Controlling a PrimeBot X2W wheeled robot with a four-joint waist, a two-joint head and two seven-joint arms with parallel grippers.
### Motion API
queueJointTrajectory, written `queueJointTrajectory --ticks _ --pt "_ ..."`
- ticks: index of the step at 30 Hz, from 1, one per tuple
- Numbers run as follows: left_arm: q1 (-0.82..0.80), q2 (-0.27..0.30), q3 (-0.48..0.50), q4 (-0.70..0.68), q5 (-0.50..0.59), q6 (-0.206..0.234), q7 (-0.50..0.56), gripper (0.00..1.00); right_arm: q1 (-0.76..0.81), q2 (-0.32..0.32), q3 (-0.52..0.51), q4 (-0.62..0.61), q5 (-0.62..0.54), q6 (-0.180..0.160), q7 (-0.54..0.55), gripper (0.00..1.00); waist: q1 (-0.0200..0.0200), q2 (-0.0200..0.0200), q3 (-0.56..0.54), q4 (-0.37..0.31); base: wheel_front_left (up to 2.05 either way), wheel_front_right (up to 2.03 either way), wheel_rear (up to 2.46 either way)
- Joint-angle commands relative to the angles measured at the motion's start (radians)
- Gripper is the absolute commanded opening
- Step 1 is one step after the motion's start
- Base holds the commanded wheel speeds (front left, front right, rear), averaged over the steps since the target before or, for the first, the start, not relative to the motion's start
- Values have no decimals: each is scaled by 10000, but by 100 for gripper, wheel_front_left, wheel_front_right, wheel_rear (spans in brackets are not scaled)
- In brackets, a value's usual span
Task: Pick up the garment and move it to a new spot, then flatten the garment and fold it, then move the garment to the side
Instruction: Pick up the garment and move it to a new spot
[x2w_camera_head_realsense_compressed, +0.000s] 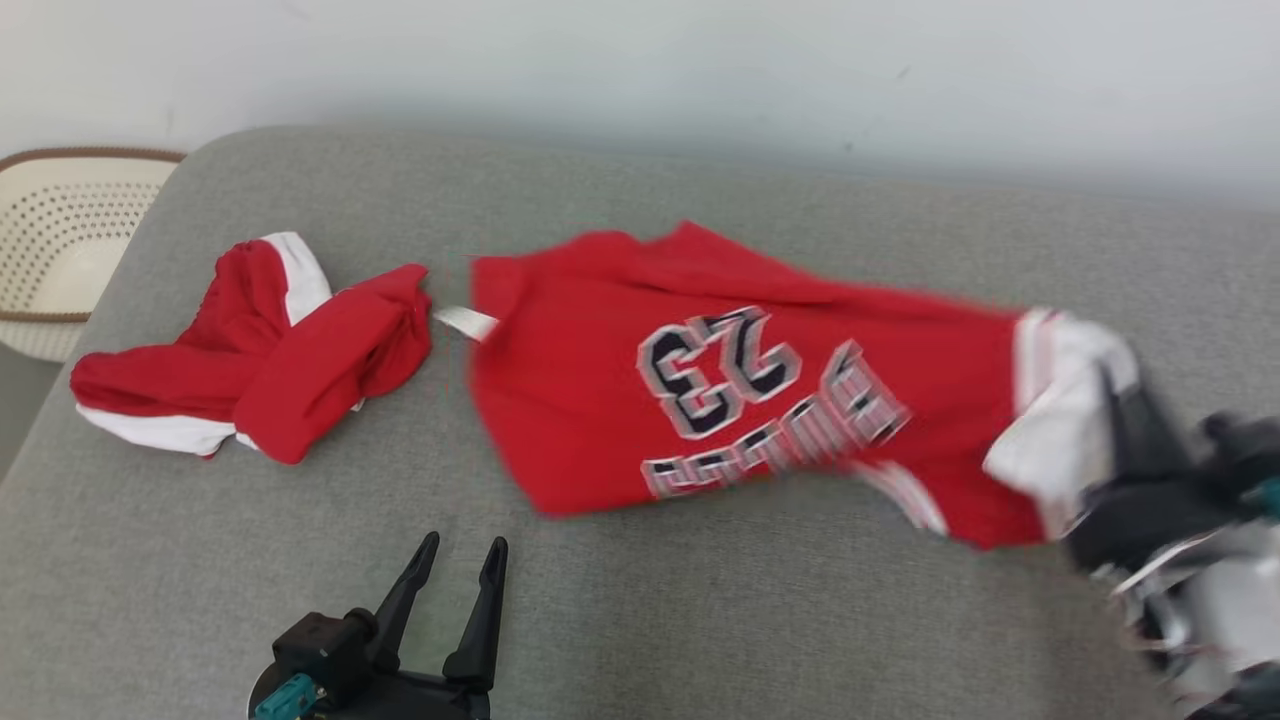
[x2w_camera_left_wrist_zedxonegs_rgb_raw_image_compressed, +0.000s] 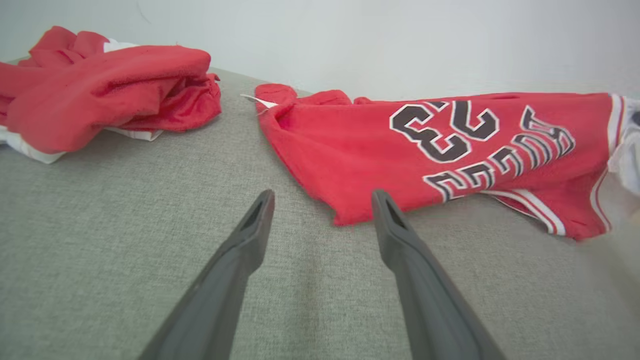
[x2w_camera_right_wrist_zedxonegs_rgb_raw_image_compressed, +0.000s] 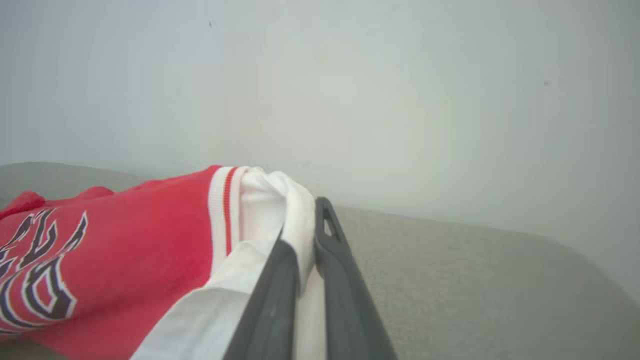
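The right gripper (x2w_camera_right_wrist_zedxonegs_rgb_raw_image_compressed: 305, 225) has its two dark fingers clamped together on the white-trimmed end of the red jersey (x2w_camera_head_realsense_compressed: 600, 400), with the cloth bunched between them. From that pinched end on the robot's right, the jersey stretches leftward across the middle of the grey cushion (x2w_camera_head_realsense_compressed: 700, 620), its "23" and lettering face up, though blurred from above. The left gripper (x2w_camera_head_realsense_compressed: 463, 545) sits low at the near edge with its fingers spread and nothing between them. The jersey's near corner lies just ahead of its tips, not touching. Further left, apart from the jersey, a second red-and-white garment (x2w_camera_head_realsense_compressed: 300, 360) lies in a crumpled heap. A pale wall (x2w_camera_head_realsense_compressed: 700, 70) runs behind the cushion, and a perforated cream basket (x2w_camera_head_realsense_compressed: 60, 230) stands off its far left corner.
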Motion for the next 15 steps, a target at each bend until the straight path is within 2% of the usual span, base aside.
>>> queueJointTrajectory --ticks 1,4,7,13,14,15 --pt "123 4 21 36 81 -7 -14 100 -159 -396 -298 -363 -140 -10 -9 0 0 -1 -127 -198 0 0 0" --pt "67 4 -8 104 82 -31 -14 100 -339 -968 -435 -785 -140 -10 -8 0 0 -1 -231 -455 0 0 0" --pt "-1 4 -123 128 -53 -27 -14 100 -230 -1271 -195 -741 52 -10 -9 0 0 -1 -288 -685 0 0 0" --pt "-235 9 -274 167 -180 67 -14 100 713 -1102 733 250 713 -10 -9 0 0 -1 -236 -1072 0 0 0" --pt "-278 7 -273 206 -160 76 -14 100 848 -1035 874 436 864 -10 -12 19 0 -1 -208 -1134 0 0 0" --pt "-346 9 -278 259 -140 82 -14 100 971 -981 974 623 1028 -10 -9 100 0 -1 -187 -1188 0 0 0"
